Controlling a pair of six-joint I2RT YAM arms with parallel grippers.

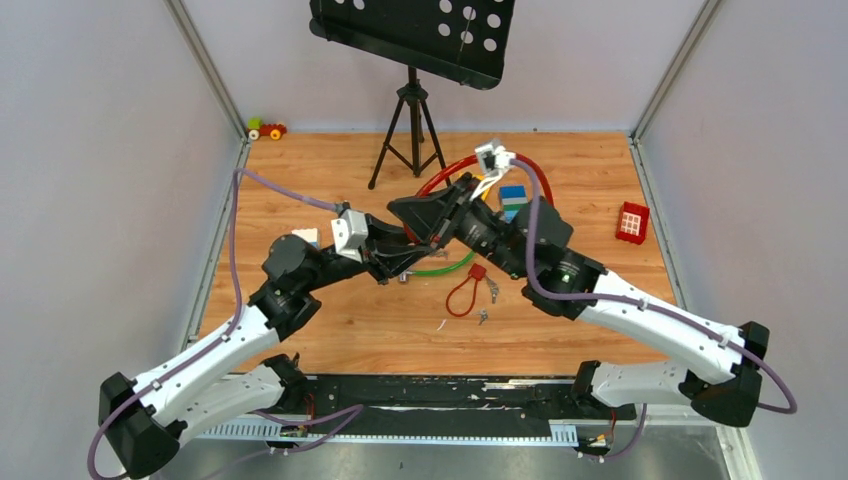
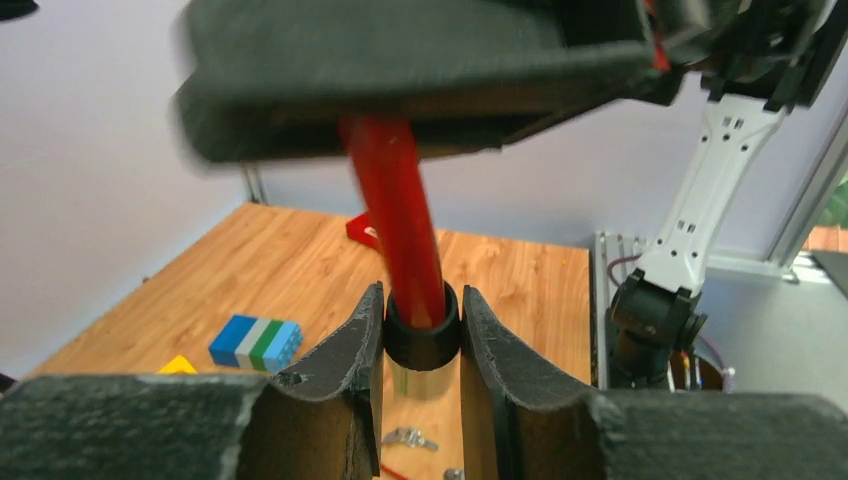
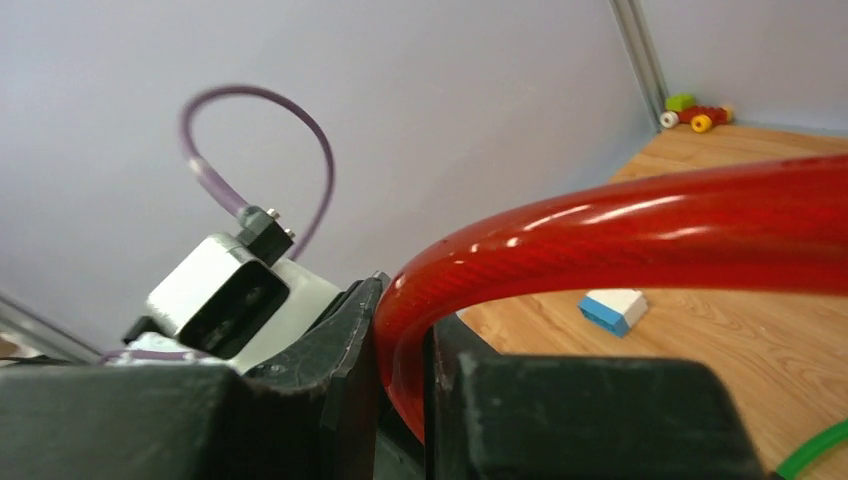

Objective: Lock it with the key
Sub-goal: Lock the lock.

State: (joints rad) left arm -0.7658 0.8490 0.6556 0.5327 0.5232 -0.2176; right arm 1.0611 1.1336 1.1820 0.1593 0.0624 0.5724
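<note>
Where the arms meet: above the middle of the wooden table (image 1: 330, 330), with the wrists crossed close together.
Left gripper (image 2: 422, 305): clenched on the dark end plug (image 2: 422, 340) of the red cable (image 2: 398, 220); the plug sits squarely between both fingers.
Right gripper (image 3: 405, 325): clamped on the red cable a little way along from the plug, pinching it between both fingers. In the left wrist view it shows blurred, just above the left gripper.
Red cable, run: a broad arc from the grippers toward the far side of the table.
Key (image 1: 483, 317): lying flat on the table on the near side of the crossed grippers, apart from both and touched by neither.
Small red padlock (image 1: 477, 271): on the table just beyond the key, with a thin red loop (image 1: 458, 300) beside it.
Green cable (image 1: 448, 267): on the table beneath the grippers.
Striped block (image 2: 256, 342): on the table past the grippers.
Red brick (image 1: 632, 221): near the right edge.
Music stand (image 1: 410, 40): at the far edge.
</note>
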